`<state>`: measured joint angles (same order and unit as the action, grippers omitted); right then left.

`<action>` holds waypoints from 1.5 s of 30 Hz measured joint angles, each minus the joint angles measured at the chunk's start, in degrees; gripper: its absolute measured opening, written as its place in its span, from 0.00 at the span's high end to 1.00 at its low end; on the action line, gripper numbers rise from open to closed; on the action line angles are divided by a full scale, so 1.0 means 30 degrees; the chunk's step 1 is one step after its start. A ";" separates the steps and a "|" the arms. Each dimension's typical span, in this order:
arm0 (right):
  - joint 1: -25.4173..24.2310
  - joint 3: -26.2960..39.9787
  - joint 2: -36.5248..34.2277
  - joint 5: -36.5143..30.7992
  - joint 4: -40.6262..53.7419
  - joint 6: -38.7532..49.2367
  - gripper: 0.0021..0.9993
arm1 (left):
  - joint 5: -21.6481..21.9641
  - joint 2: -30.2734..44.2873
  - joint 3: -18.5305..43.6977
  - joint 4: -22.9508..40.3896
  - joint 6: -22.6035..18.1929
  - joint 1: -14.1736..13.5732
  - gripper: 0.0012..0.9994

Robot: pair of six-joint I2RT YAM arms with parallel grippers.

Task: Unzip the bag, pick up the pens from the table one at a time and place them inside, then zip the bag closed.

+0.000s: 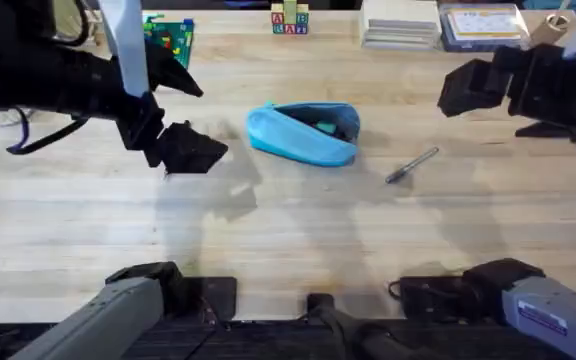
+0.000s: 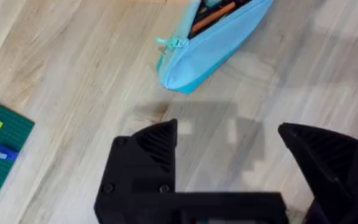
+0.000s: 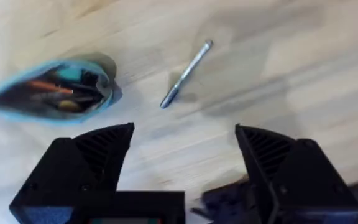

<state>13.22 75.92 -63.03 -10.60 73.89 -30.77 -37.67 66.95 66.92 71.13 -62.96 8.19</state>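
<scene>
Starting nearest the camera in the overhead view, the two arm bases sit at the lower edge of the table (image 1: 298, 240), a light wooden top with visible grain and plank seams. Farther in, at mid-table, the bag (image 1: 303, 133), a light blue fabric pouch, lies unzipped with its mouth gaping; the right wrist view shows orange and dark items inside it (image 3: 51, 93), and the left wrist view shows the small teal pull tab (image 2: 173, 42) at one end of the zipper. Just right of the bag, apart from it, a single pen (image 1: 411, 165) lies at a slant on the bare wood, thin and dark with a silver cast (image 3: 186, 73). The left gripper (image 1: 183, 148) hangs left of the bag, its black fingers released and spread, holding nothing (image 2: 229, 155). The right gripper (image 1: 468, 88) hangs beyond the pen to the right, fingers likewise spread and empty (image 3: 185, 155). At the far edge stand a green building-block plate (image 1: 168, 38), a stack of lettered blocks (image 1: 289, 20) and flat boxes (image 1: 400, 22).
</scene>
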 joint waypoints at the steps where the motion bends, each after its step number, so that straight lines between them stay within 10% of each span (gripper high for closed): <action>1: -0.0002 0.0000 -0.0050 -0.0082 0.0178 -0.0761 0.00 | 0.0000 0.0002 0.0000 0.0000 0.0000 0.0000 0.01; 10: -0.0009 -0.1214 -0.2538 -0.0587 0.1031 -1.0197 0.00 | 0.0000 0.0002 0.0000 0.0007 0.0000 0.0000 0.01; 26: -0.1970 -0.7826 -0.2781 0.2149 -0.5118 -1.1405 0.00 | 0.0001 0.0001 0.0000 0.0001 0.0006 0.0000 0.01; 39: -0.2006 -0.7923 -0.8535 0.2564 -0.8000 -1.3201 0.03 | 0.0002 0.0002 0.0000 0.0000 0.0002 0.0000 0.01; 43: -0.2021 -0.7668 -0.8881 0.2670 -0.8002 -1.3215 0.09 | 0.0000 0.0002 0.0000 0.0007 0.0000 0.0000 0.01; 45: -0.2021 -0.7522 -0.9034 0.2906 -0.8232 -1.3245 0.30 | 0.0000 0.0002 0.0000 0.0007 0.0000 0.0000 0.01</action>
<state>7.16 53.36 -90.13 -1.89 49.19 -70.50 -37.67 66.96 66.92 71.16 -62.96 8.19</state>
